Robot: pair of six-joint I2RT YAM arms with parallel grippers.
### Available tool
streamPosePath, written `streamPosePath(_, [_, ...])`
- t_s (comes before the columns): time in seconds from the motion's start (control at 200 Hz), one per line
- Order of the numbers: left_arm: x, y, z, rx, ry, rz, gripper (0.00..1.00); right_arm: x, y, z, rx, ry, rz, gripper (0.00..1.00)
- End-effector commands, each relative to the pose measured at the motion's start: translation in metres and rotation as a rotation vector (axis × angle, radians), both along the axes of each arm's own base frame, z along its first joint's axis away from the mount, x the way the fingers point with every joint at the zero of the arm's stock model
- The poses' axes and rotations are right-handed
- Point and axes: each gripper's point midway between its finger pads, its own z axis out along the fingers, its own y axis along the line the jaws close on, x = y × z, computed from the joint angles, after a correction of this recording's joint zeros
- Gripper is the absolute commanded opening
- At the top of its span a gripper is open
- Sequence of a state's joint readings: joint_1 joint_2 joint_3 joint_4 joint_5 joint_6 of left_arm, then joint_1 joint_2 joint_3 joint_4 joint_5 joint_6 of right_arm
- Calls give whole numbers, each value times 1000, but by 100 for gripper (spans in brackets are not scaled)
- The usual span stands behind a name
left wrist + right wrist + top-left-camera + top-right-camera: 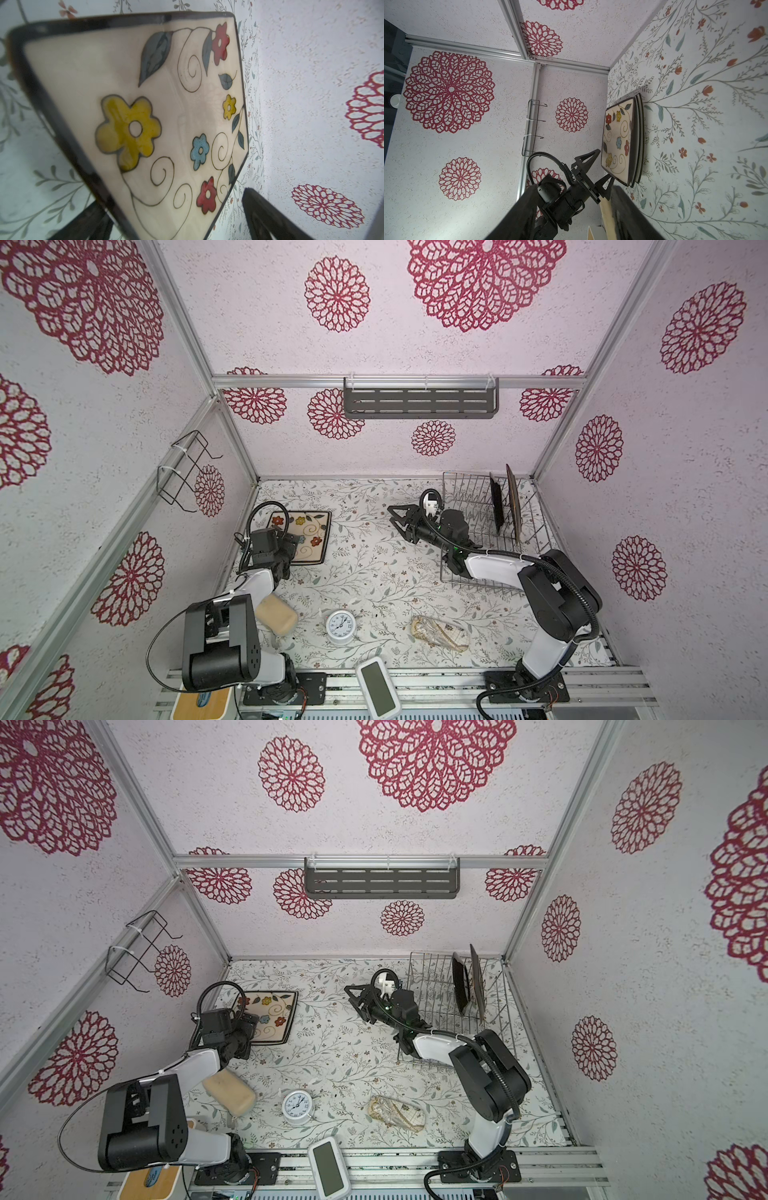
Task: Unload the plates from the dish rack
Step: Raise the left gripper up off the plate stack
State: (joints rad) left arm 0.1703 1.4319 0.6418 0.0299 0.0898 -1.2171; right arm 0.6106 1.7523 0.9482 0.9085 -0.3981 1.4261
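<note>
Clock [340,625], beige block [277,616] at front; left gripper [605,163] spread at flowered plate [309,531]; right gripper [392,516] spread, empty.

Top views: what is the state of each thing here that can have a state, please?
Rack: holds two plates upright.
Dark plate: upright in the rack.
Round plate: upright in the rack, beside the dark plate.
Flower plate: flat, lying on other plates.
Left gripper: open, at the flower plate's edge.
Right gripper: open, holding nothing.
</note>
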Motion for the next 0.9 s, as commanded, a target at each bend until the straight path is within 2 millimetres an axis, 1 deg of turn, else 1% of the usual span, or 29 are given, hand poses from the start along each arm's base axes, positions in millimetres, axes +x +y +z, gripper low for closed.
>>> streamPosePath(0.0, [13,3,29,51,-70,-11,97,-5,4,33,59,-78,32,59])
streamPosePath(0.22, [12,-2,28,49,-43,-23,97,-7,4,35,64,-84,34,59])
streamPosePath(0.58, [-2,-2,38,89,-59,-6,97,-11,-1,36,36,-97,25,59])
streamPosePath(0.726, [-6,-5,52,151,-84,-39,97,-13,-4,37,17,-111,17,59])
streamPosePath(0.816, [-4,-12,65,177,-117,-83,97,-14,-7,36,-14,-124,10,59])
streamPosePath(0.891, [-2,-20,75,191,-141,-122,97,-15,-10,31,-65,-132,-3,59])
